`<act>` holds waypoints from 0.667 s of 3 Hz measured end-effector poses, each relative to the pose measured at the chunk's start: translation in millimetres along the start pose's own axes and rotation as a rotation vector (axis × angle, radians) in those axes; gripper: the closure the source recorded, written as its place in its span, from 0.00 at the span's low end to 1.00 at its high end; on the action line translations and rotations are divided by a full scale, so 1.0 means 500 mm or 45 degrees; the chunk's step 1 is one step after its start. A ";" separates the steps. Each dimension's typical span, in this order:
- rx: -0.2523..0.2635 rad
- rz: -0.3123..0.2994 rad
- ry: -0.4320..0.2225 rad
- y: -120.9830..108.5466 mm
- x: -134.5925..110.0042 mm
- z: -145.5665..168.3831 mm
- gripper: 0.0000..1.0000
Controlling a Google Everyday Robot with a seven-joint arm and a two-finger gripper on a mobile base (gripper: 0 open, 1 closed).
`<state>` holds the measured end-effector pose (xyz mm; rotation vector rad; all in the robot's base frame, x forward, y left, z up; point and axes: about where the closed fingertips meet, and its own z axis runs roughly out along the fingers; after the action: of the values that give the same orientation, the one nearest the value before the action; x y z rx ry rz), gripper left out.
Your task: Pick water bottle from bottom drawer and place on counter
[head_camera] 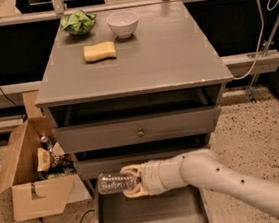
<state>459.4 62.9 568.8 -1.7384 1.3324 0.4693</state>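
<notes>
In the camera view, the gripper (129, 181) pinches the water bottle (107, 183) sideways, its fingers closed around the bottle's end, above the back left of the open bottom drawer (152, 219). On the counter (163, 55) sit a yellow sponge (99, 51), a white bowl (123, 24) and a leafy green (78, 22).

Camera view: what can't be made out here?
- The gripper, over the bottom drawer, is shut on the water bottle: the bottle's right end is hidden inside the grip.
- The drawer's front is cut off by the lower edge.
- The cardboard box: contents too small to identify.
- The arm: base cut off at the right edge.
</notes>
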 end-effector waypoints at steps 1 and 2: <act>-0.009 -0.027 0.103 -0.084 -0.072 -0.107 1.00; 0.016 -0.045 0.192 -0.171 -0.130 -0.215 1.00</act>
<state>492.6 17.5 710.1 -1.8131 1.4038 0.3146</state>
